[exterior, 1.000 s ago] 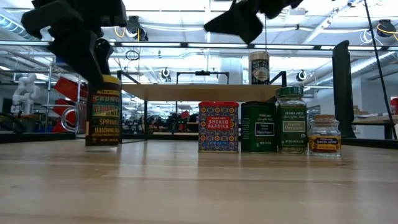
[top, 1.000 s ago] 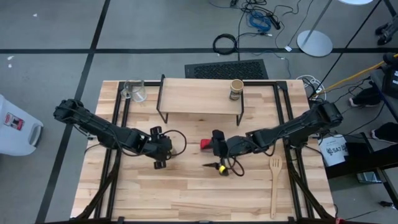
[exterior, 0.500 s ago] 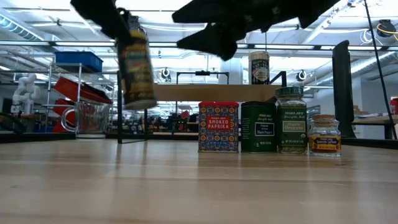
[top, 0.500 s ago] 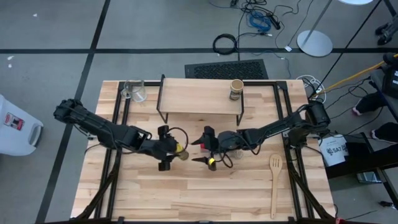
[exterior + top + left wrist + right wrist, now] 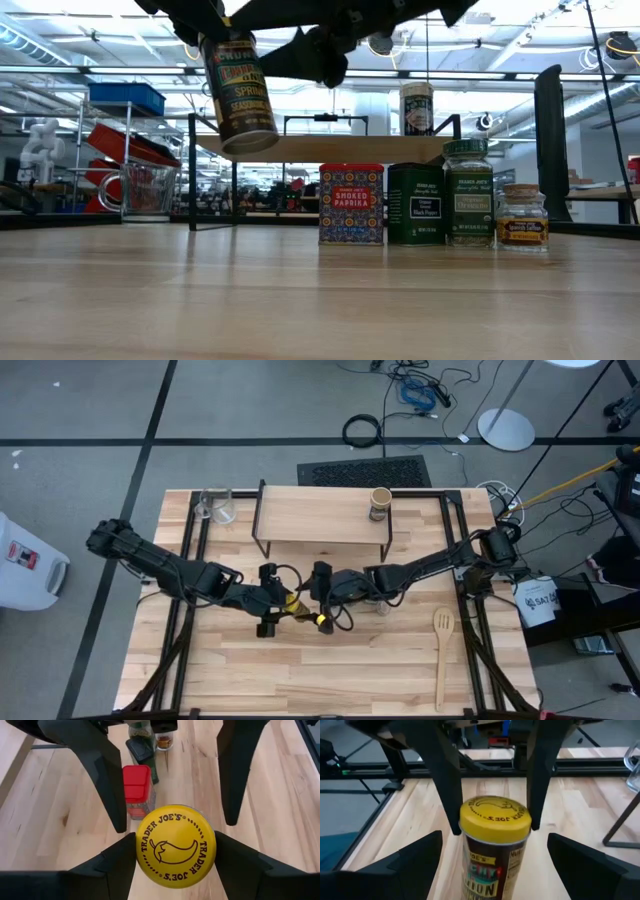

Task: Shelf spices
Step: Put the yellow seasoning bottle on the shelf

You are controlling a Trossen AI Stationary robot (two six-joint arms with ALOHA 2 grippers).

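Note:
A yellow-lidded spice jar (image 5: pixel 240 90) hangs tilted above the table's middle, with my left gripper (image 5: pixel 283 603) shut on it. My right gripper (image 5: pixel 312 605) faces it from the right, open. Its fingers (image 5: pixel 102 775) stand on either side of the jar's body without touching. On the table stand a red tin (image 5: pixel 351 204), a dark tin (image 5: pixel 415 204), a green-lidded jar (image 5: pixel 467 192) and a tiny brown jar (image 5: pixel 522 216) in a row. A tan jar (image 5: pixel 380 503) stands on the shelf (image 5: pixel 320 515). My left gripper pinches the jar at its yellow lid, one finger on each side of the lid's rim (image 5: pixel 141 851). The fingers slant down from the table's left, along the jar's length. The jar is lifted clear of the table and tilted, its bottom (image 5: pixel 258 138) low and toward my right gripper.
A clear glass cup (image 5: pixel 217 506) stands at the far left beside the shelf. A wooden spatula (image 5: pixel 441 650) lies near the right front. Bare wood spreads along the near edge (image 5: pixel 300 680).
My left gripper has lifted the yellow jar off the table and tipped it, carrying it up and toward the table's right. My right gripper has travelled toward the table's left, to the raised jar, so its fingers now stand on either side of it.

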